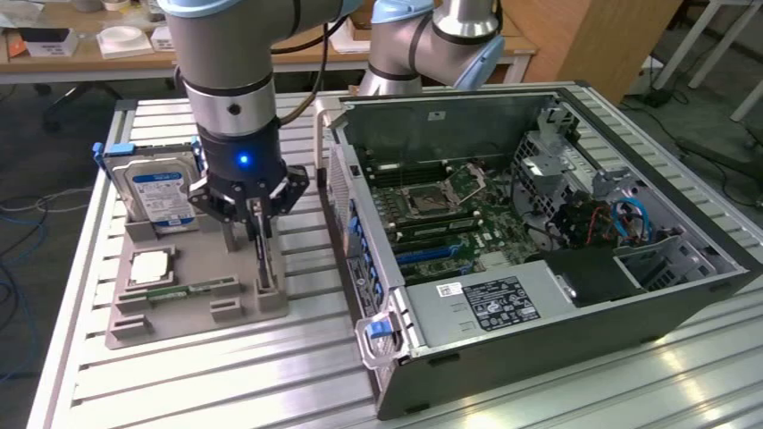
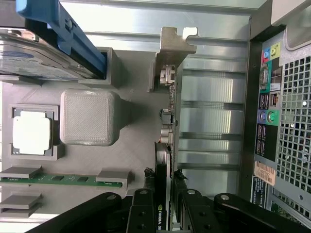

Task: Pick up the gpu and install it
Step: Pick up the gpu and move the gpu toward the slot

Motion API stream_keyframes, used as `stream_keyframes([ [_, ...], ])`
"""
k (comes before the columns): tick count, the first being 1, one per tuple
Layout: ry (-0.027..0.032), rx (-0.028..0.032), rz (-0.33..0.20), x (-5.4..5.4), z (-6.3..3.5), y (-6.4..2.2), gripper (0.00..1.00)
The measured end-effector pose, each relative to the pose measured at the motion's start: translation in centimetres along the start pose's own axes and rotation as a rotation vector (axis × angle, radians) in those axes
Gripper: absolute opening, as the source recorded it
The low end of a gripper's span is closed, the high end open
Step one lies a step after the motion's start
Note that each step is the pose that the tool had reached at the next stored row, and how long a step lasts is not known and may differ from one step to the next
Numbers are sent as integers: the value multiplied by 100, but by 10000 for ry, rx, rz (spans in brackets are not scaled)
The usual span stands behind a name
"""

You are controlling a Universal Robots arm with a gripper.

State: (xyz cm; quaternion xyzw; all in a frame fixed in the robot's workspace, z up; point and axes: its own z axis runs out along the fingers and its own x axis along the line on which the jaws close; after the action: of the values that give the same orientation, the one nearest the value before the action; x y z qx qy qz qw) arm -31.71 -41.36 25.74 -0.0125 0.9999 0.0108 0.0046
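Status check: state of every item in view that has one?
gpu: standing on edge in the grey holder, not installed.
pincer: down over the gpu, straddling its top edge.
hard drive: upright in the holder.
CPU: flat in its recess.
memory stick: on edge in its slot.
PC case: on its side, open on top.

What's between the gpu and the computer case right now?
Nothing stands there: bare slatted table top separates the gpu from the case, as the wrist view and the exterior view both show.
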Motion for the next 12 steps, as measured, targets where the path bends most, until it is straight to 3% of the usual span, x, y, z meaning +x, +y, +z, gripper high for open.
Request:
stream_keyframes([
  [12, -4, 1, 0, -2, -192, 4, 26],
])
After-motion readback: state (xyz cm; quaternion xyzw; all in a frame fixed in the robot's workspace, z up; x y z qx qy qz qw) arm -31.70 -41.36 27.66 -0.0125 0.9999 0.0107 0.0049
